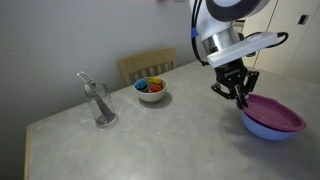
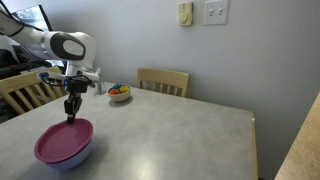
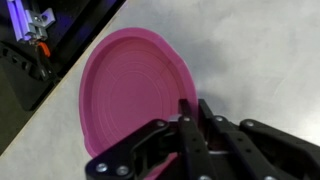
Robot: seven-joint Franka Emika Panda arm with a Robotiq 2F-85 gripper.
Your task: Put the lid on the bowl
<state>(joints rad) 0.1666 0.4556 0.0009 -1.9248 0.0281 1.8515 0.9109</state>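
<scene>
My claw [image 1: 238, 95] grips the rim of the round magenta lid [image 1: 274, 111], its 2 fingers [image 3: 187, 125] closed with the rim between them. The lid sits directly below and slightly ahead of my claw, resting on the pale blue bowl [image 1: 266, 129] and covering its mouth; in the wrist view the lid [image 3: 134, 92] shows concentric ridges and reaches between my fingertips. In an exterior view my claw [image 2: 71, 113] slants down to the near rim of the lid [image 2: 63, 141], with the blue bowl [image 2: 68, 160] visible beneath it. Both rest on the speckled grey bench [image 1: 170, 140].

Well away from my claw across the bench stands a small white bowl of coloured pieces [image 1: 151, 90], and farther beyond it a clear glass holding a metal utensil [image 1: 100, 102]. Behind the small bowl is a wooden chair [image 1: 146, 66], pushed up to the bench edge.
</scene>
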